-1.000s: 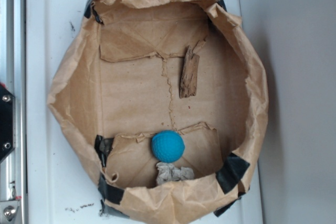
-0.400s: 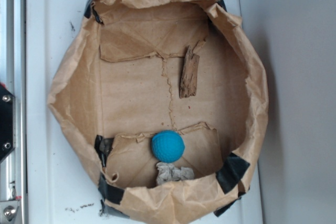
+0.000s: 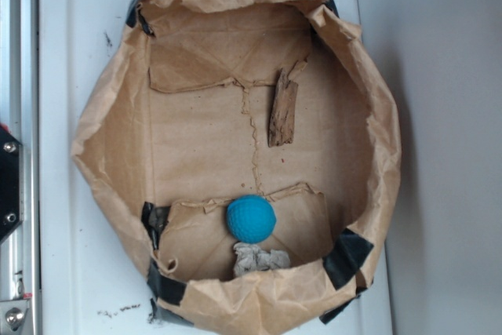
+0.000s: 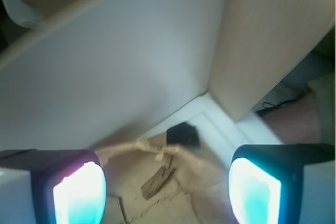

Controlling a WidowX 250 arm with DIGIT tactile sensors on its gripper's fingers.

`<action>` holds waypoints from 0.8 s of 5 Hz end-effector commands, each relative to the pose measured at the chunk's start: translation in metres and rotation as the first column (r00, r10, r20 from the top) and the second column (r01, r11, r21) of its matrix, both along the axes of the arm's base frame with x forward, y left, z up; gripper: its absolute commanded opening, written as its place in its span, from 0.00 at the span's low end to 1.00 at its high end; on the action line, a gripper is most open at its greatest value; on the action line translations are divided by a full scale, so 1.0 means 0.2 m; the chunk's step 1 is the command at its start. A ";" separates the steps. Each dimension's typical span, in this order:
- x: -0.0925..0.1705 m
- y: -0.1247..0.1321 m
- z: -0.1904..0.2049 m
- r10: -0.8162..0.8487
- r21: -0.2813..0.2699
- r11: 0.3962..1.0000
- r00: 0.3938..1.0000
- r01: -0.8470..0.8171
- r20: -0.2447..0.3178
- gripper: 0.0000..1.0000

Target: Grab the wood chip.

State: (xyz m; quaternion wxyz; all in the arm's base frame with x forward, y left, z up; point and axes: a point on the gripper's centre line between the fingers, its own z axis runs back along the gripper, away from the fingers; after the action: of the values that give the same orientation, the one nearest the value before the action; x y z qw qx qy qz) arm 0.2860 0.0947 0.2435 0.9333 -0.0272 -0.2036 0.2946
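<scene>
Wide apart and grasping nothing, the fingers (image 4: 254, 190) hang above the paper bag (image 3: 376, 115). Between them, lower down, the wood chip (image 4: 157, 182) lies on the bag's floor, well apart from the blue ball (image 3: 251, 219) and grey wad (image 3: 260, 259).

The end effector (image 4: 167, 192) has two dark-cased fingers (image 4: 79, 192) with glowing cyan-white pads.

rough brown wood chip (image 3: 283, 111), lying flat, lengthwise, jagged upper end
</scene>
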 end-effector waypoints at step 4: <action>-0.07 -0.07 -0.38 -0.153 0.026 0.987 0.979 0.158 -0.136 1.00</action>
State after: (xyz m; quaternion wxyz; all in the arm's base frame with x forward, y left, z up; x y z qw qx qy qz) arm 0.2852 0.0686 0.1538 0.9677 -0.0070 -0.1272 0.2176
